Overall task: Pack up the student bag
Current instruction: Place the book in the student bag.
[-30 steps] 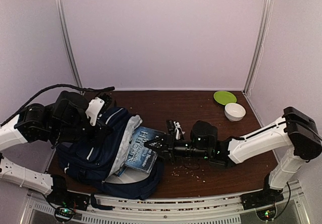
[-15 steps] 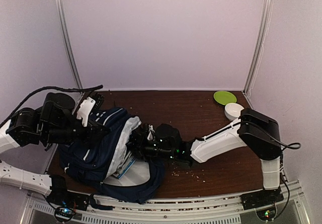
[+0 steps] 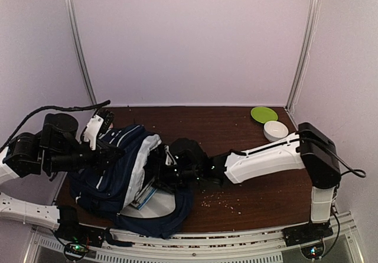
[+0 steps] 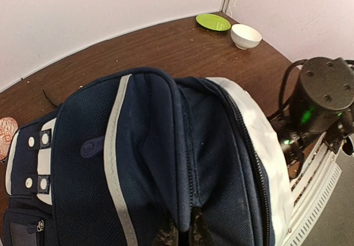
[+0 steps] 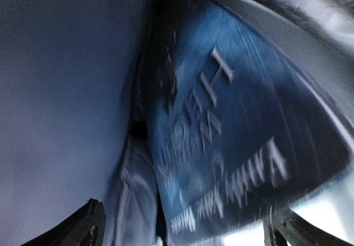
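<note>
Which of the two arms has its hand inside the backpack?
The right gripper, open inside the student bag by a blue book; the left gripper pinches its top.

The left arm [image 3: 56,148] doubles back on itself, its upper links swung outward and its forearm pointing across toward the other arm. The left gripper [image 4: 182,234] is closed tight. Its two dark fingertips [image 4: 167,236] pinch a fold of the student bag [image 4: 144,146] that rises straight ahead of them.

The right arm [image 3: 266,156] lies stretched low and almost level, reaching sideways toward the left arm. Its dark wrist [image 3: 189,156] sits at the bag's mouth. The right gripper [image 5: 185,224] has its jaws spread wide, one fingertip [image 5: 91,221] at each lower side of its own camera's view, and its tips are inside the bag.
</note>
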Tool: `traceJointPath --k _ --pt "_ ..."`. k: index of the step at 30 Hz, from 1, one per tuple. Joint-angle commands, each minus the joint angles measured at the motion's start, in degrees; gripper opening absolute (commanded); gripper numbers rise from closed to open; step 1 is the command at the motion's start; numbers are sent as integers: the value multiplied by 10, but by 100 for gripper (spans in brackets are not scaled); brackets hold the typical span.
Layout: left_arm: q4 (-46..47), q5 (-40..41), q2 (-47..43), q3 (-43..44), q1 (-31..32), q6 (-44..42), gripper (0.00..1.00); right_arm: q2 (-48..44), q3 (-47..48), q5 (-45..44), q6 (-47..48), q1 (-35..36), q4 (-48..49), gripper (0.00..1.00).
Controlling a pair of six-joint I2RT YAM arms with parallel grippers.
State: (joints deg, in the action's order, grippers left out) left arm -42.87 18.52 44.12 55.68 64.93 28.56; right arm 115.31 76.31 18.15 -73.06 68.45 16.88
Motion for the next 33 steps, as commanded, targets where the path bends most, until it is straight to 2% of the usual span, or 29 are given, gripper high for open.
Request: traceJointPath --k 1,8,12,16,21,29,33 --pt "193 27 -43 14 3 -15 0 -99 -27 -55 97 4 -124 100" --pt "207 32 -63 -10 4 -10 0 -202 -67 -101 169 6 -221 99" --pt "199 25 -54 -15 4 -7 0 -243 -90 -161 238 3 -283 98" --pt "198 11 -46 -19 4 -6 0 -204 -74 -181 313 -1 -324 91" --pt "195 9 -47 -21 4 -4 0 -142 -27 -191 365 -2 -348 78" --pt "202 0 -30 -19 4 -10 0 -66 22 -221 373 -9 -355 79" --pt "205 -9 -17 -17 4 -14 0 -20 77 -292 386 -8 -419 75"
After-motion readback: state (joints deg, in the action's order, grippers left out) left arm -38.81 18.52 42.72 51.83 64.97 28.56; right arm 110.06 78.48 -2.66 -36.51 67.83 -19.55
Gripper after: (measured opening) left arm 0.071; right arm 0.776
